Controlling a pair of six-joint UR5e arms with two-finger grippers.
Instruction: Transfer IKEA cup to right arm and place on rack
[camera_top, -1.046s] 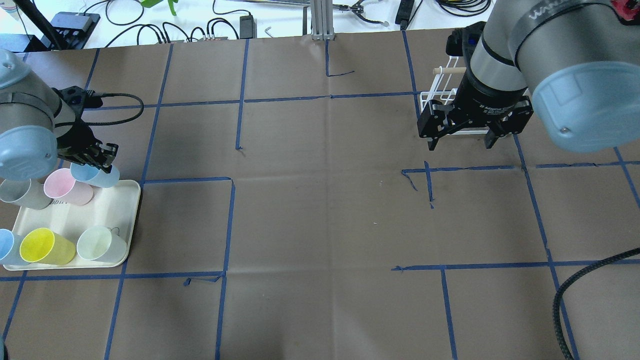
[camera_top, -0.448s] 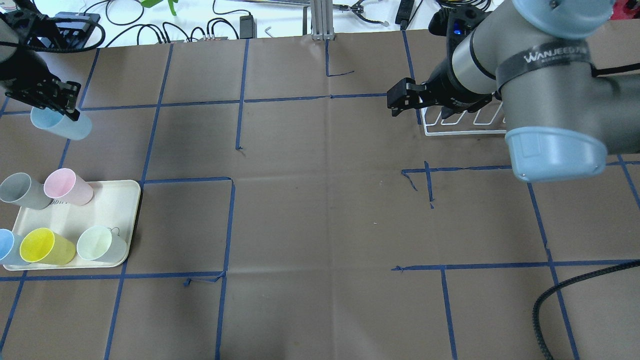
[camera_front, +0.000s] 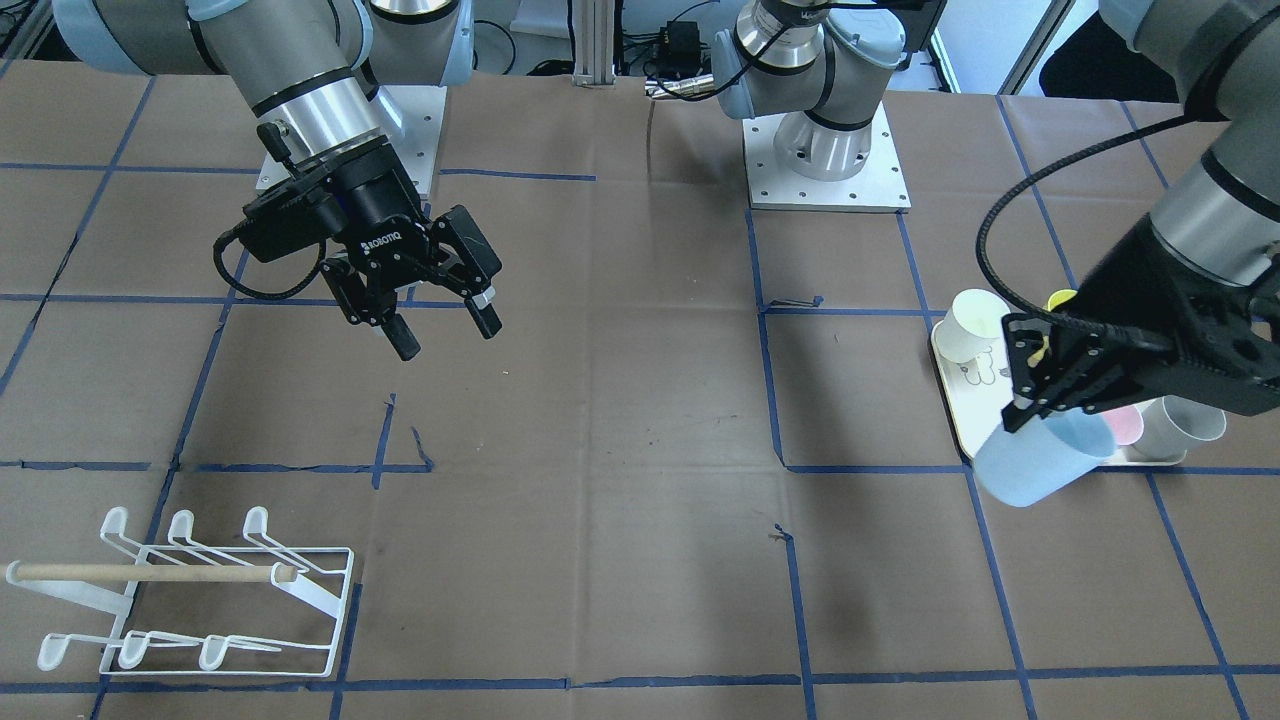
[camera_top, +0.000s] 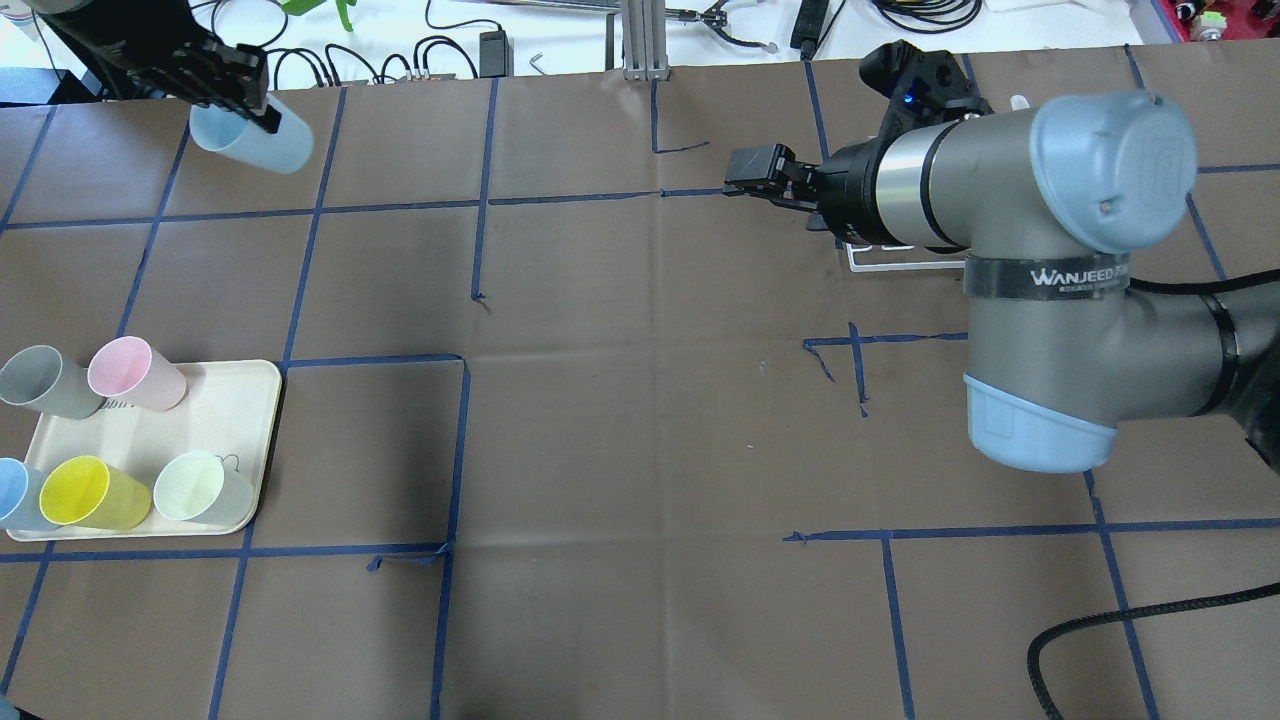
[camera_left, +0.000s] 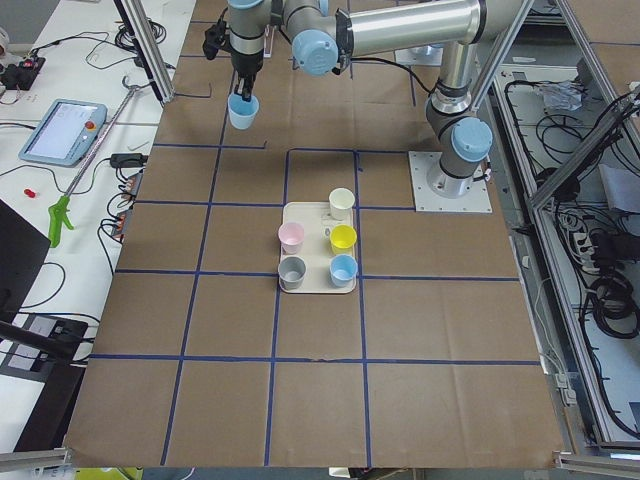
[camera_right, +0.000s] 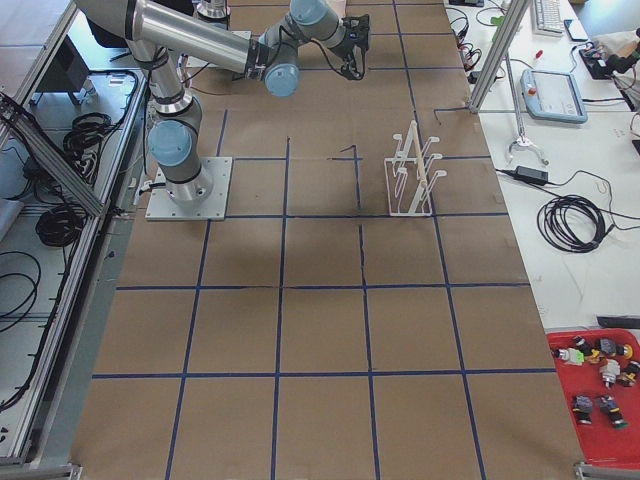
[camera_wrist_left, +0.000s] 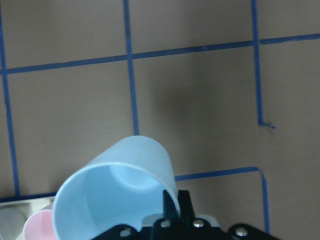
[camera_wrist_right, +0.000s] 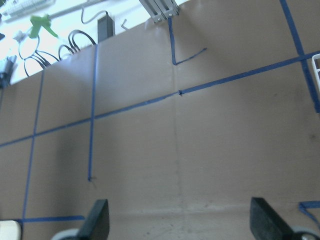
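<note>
My left gripper (camera_top: 238, 92) is shut on the rim of a light blue IKEA cup (camera_top: 256, 142) and holds it tilted in the air above the far left of the table. The left wrist view looks into the cup (camera_wrist_left: 114, 196), with one finger inside its rim. The right arm's gripper (camera_front: 447, 337) stands open and empty, pointing sideways toward the table's middle, well apart from the cup (camera_front: 1040, 456). The white wire rack (camera_front: 200, 600) with its wooden dowel stands on the table beyond the right gripper. From overhead the arm mostly hides the rack (camera_top: 885, 263).
A cream tray (camera_top: 232, 415) near the left front holds grey (camera_top: 38, 382), pink (camera_top: 132, 373), yellow (camera_top: 92, 493), pale green (camera_top: 200, 488) and blue (camera_top: 12, 495) cups. Blue tape lines cross the brown table cover. Cables lie along the far edge.
The left gripper has lifted the blue cup off the tray and carried it toward the far edge and inward. The right gripper swung off the rack and turned toward the table's middle.
</note>
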